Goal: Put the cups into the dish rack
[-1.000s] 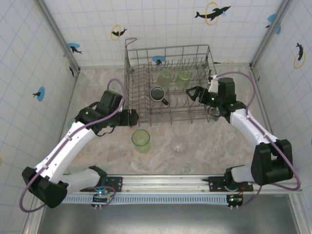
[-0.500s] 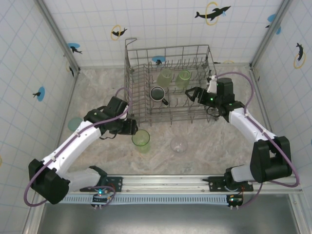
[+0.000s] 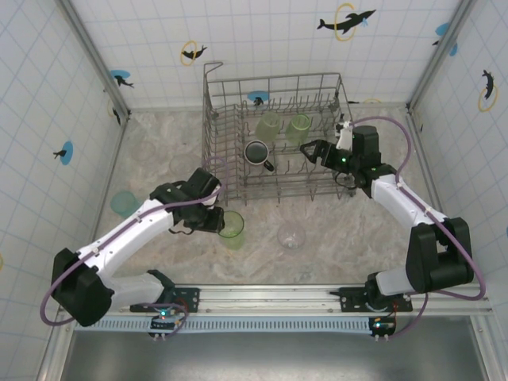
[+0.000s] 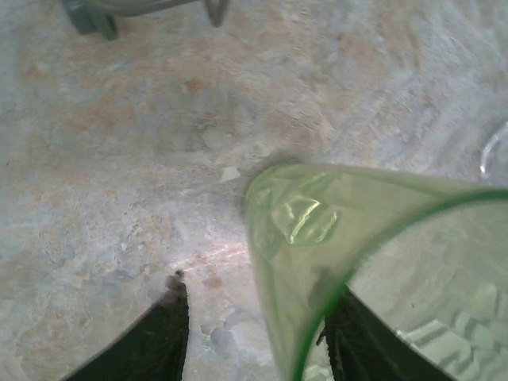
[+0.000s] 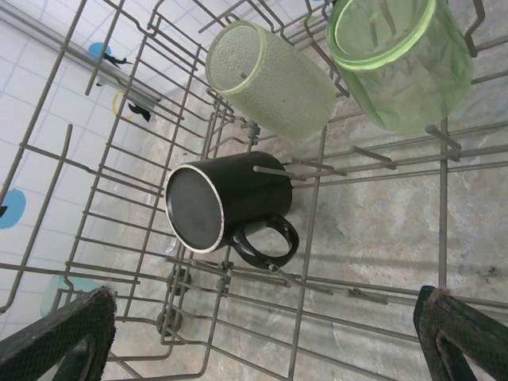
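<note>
Seen from above, a marbled counter (image 3: 349,230) sits between tiled walls. At the far left, close to the wall, a teal cup (image 3: 123,203) stands alone on the counter.

To its right, the left arm reaches to the middle of the counter. The left claw (image 3: 216,221) is right up against a green cup (image 3: 231,227), which stands upright just in front of the dish rack (image 3: 211,135). In the left wrist view the claw (image 4: 258,333) is spread. One dark finger (image 4: 167,337) stands bare beside the cup (image 4: 357,238), and the other shows through its translucent wall. Whether either finger touches the cup cannot be told.

A clear cup (image 3: 291,236) stands a little farther right, apart from the green one.

Behind them, the grey wire rack holds three pieces. A pale green cup (image 3: 267,125) and a second green cup (image 3: 299,127) lie side by side toward the back. A dark mug (image 3: 258,152) sits in front of them.

In the right wrist view the mug (image 5: 230,206) stands upright among the tines with its handle at the lower right. Above it, the pale green cup (image 5: 270,71) and the second green cup (image 5: 397,59) lean against the wires.

The right claw (image 3: 308,151) hovers at the rack's right side. Its fingers (image 5: 55,337) are spread wide and hold nothing.
</note>
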Action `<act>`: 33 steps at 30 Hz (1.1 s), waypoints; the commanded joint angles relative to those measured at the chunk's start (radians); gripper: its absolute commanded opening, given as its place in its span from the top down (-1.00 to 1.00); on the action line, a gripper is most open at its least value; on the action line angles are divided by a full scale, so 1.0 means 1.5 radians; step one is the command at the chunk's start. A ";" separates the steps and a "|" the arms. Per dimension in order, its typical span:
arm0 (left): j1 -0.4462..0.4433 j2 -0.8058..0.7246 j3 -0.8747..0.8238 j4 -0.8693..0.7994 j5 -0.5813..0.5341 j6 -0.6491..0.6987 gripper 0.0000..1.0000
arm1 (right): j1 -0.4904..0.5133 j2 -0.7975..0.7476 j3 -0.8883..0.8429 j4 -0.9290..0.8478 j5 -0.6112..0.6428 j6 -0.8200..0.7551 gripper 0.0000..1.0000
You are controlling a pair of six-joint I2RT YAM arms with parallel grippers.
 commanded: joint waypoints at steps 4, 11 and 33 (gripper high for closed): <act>-0.007 0.027 0.003 -0.019 -0.019 -0.025 0.73 | -0.005 -0.016 -0.012 0.027 -0.010 0.007 -0.99; -0.011 0.047 0.054 -0.064 -0.014 -0.043 1.00 | -0.008 -0.032 -0.029 0.042 -0.014 0.016 -0.99; -0.011 0.150 0.388 -0.183 0.040 -0.053 1.00 | -0.038 -0.060 -0.041 0.048 -0.036 0.026 -0.99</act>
